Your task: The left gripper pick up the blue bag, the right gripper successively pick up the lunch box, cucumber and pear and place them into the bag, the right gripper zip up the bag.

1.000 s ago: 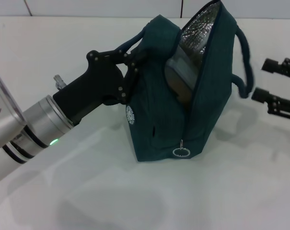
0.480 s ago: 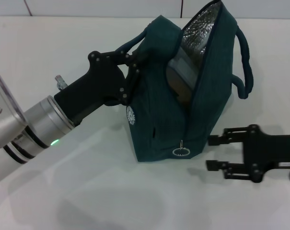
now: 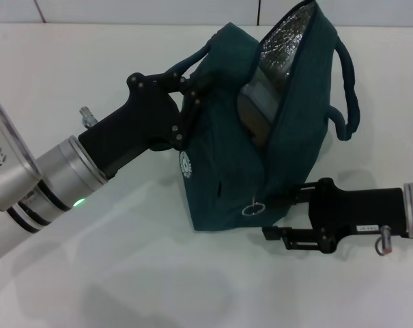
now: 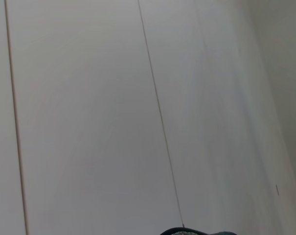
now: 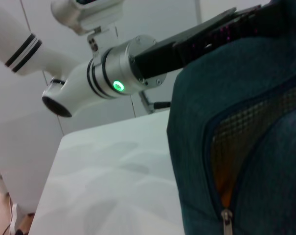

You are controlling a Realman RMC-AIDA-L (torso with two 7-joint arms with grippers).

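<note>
Teal fabric of the blue bag (image 3: pixel 223 147) upright near the middle of the white worktop (image 3: pixel 124 273), mouth unzipped and gaping toward the far edge, silver foil lining (image 3: pixel 281 41) showing inside. Within the opening, a pale translucent shape, likely the lunch box (image 3: pixel 261 82), above something darker; not clear enough to name. Through the zipper gap in the right wrist view, a glimpse of orange, probably the pear (image 5: pixel 227 192). Cucumber not distinguishable.

Left gripper (image 3: pixel 191 83) reaching in from the worktop's near left side, fingers pinched on the bag's left loop handle (image 3: pixel 186 65) at the upper left of the bag, green light glowing on its silver cuff (image 3: pixel 63 181).

Right gripper (image 3: pixel 280 213) low at the bag's near right bottom corner, coming from the right edge, fingers spread apart, one pressed close against the fabric and the other just off it, nothing gripped. Silver ring pull (image 3: pixel 253 207) of the zipper hanging just beside those fingertips, tilted, not between them. Second handle (image 3: pixel 347 89) looping free on the bag's right side.

Only bare white wall panels and a sliver of the bag's edge in the left wrist view.
</note>
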